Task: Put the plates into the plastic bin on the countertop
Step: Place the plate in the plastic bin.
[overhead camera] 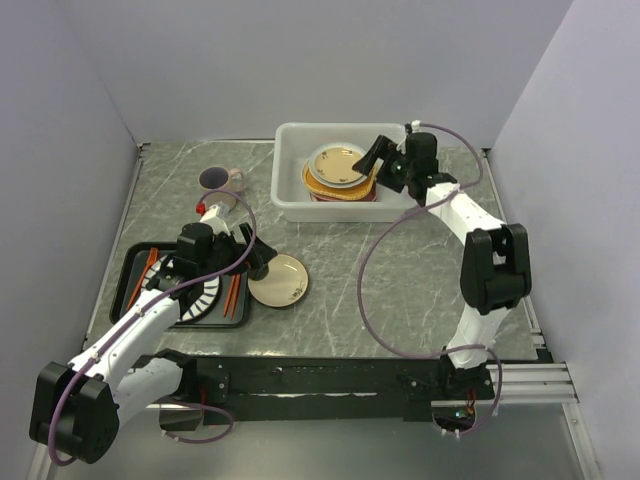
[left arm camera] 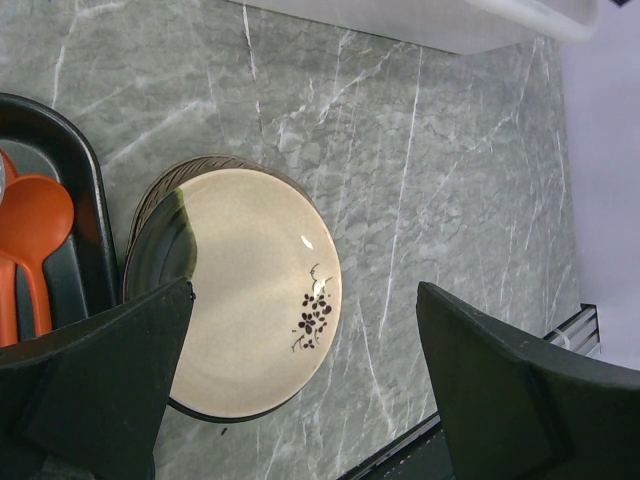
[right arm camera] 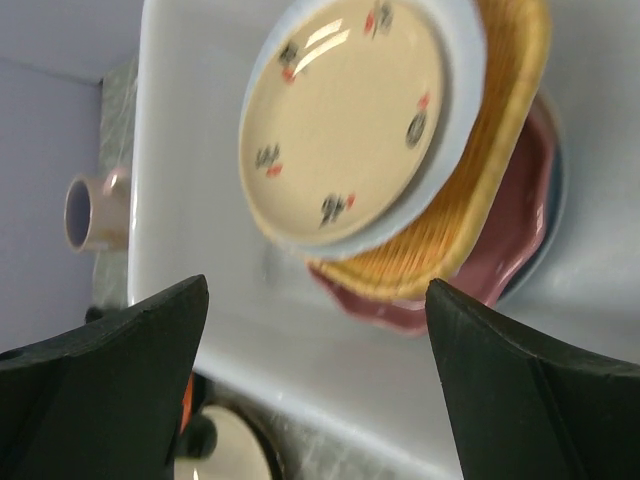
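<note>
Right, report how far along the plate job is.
Done: a stack topped by the cream-and-blue plate sits in the plastic bin. In hand: nothing; right tool open above it, left tool open over the tan plate. Left: that plate and the dark plate beneath.

Right wrist view soft throughout. Red plate and orange plate mostly covered by blue-rimmed plate. Left wrist view: brown plate largely under cream plate; tray, spoon, bin cut by frame edges. Top view: left arm hides part of white plate
</note>
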Robot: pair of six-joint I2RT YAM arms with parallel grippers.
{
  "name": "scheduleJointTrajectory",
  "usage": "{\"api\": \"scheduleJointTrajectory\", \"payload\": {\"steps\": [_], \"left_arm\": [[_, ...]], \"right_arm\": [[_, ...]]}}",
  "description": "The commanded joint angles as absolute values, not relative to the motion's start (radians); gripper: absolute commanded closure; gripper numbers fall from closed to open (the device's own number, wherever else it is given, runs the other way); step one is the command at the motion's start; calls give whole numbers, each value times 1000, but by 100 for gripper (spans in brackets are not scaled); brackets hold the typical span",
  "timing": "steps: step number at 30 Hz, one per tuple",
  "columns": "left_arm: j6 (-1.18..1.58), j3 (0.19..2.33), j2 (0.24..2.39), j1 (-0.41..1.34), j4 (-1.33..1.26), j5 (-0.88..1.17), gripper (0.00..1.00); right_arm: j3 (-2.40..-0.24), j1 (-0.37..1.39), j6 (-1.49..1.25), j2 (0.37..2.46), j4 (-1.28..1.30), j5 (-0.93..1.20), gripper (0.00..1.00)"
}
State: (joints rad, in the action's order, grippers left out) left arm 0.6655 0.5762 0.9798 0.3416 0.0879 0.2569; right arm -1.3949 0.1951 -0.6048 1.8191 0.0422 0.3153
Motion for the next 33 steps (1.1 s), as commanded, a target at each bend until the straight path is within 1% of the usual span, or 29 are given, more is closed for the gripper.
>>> {"api": "scheduleJointTrajectory", "payload": {"steps": [1,7,10,19,25,27,33], "left_arm": [[653,578,962,337,71,264,1],[655,580,959,337,71,264,1],[658,581,957,337,74,262,1],[660,586,940,337,86,265,1],[658,588,934,337,91,262,1],[660,586,930,337,92,261,1],[658,589,927,337,97,258,1]], "right_arm": [[-1310,242,-591,1688,-32,342,4],[-1253,334,-563,1614,-6,324,4],[-1232,391,-561,1592,21,304,4],[-1092,488,-587,1559,3,305,4],[-1031,541,-595,1562,-31,301,5],[-1009,560,-601,1563,-49,308,7],[-999,630,-595,1603,-38,304,8]]}}
